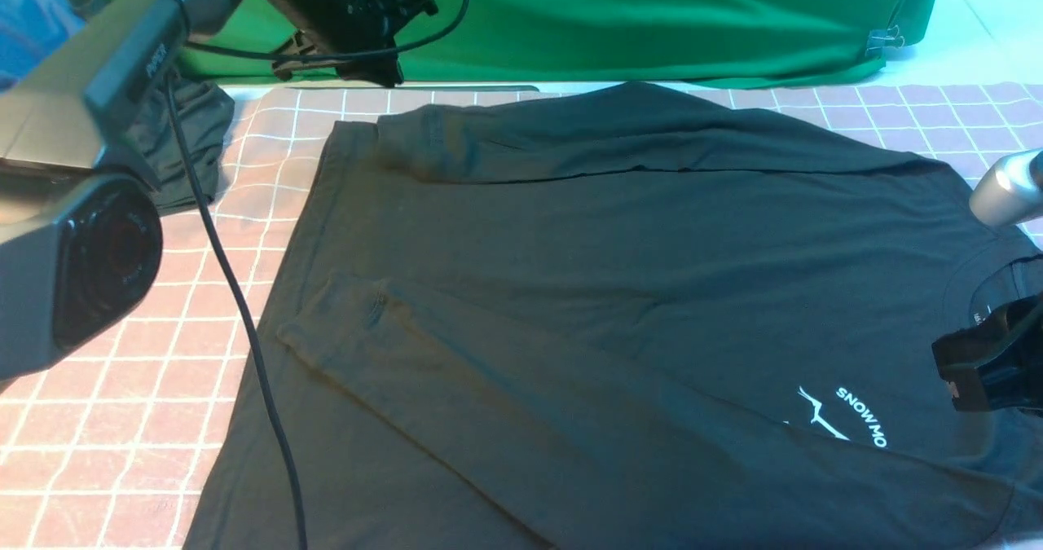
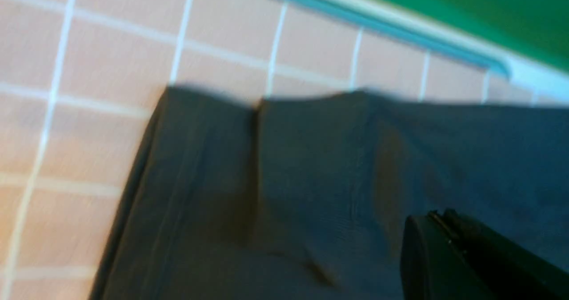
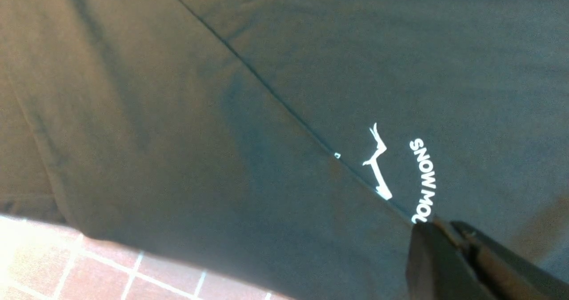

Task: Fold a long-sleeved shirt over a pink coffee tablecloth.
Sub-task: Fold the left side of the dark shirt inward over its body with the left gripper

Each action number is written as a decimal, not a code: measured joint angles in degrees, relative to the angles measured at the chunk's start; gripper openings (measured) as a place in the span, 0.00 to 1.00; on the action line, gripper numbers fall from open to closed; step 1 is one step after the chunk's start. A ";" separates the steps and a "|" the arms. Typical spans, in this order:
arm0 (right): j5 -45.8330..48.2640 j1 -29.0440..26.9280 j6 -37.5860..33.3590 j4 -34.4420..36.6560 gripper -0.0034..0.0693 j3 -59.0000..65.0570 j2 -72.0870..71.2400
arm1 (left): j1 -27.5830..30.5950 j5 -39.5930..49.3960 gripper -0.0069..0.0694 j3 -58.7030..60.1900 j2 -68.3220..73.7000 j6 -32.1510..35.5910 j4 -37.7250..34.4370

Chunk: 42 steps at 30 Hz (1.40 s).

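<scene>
Front view showed the shirt (image 1: 570,273) spread flat on the tablecloth (image 1: 163,420), with its collar (image 1: 1006,277) toward the robot's right and its hem toward the left. Both sleeves lay folded in across the body. The far one ran along the far edge, and the near one slanted with its cuff (image 1: 326,322) near the hem. That probably served to trim the shirt to a plain rectangle before the body was folded. The near sleeve partly covered the print (image 1: 855,415).

The left jaws were together, raised above the far hem corner (image 2: 178,95). The blurred left wrist view showed that corner lying flat, so they seemed to hold nothing. The right jaws were together too, raised near the collar and near the print; whether they pinched cloth could not be told.

With one arm at each end, the stance looked set for carrying hem toward collar. A sleeve might slip out if the cloth were lifted unevenly. A smaller dark garment (image 1: 187,143) lay apart at the left.
</scene>
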 joint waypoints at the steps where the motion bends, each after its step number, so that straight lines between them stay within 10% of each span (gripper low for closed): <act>1: 0.00 0.00 0.00 0.00 0.12 0.00 0.00 | -0.11 1.56 0.13 0.00 -0.07 0.07 0.44; 19: 0.05 0.00 0.00 0.00 0.14 0.00 0.00 | -1.12 7.37 0.19 1.16 1.24 -4.87 8.63; 32: 0.00 0.00 0.00 0.10 0.14 0.00 0.00 | -1.07 -1.82 0.75 1.18 7.93 -3.31 8.03; 42: -0.22 0.00 0.00 0.15 0.14 0.00 0.00 | -1.07 -6.00 0.58 1.18 8.56 -3.02 7.66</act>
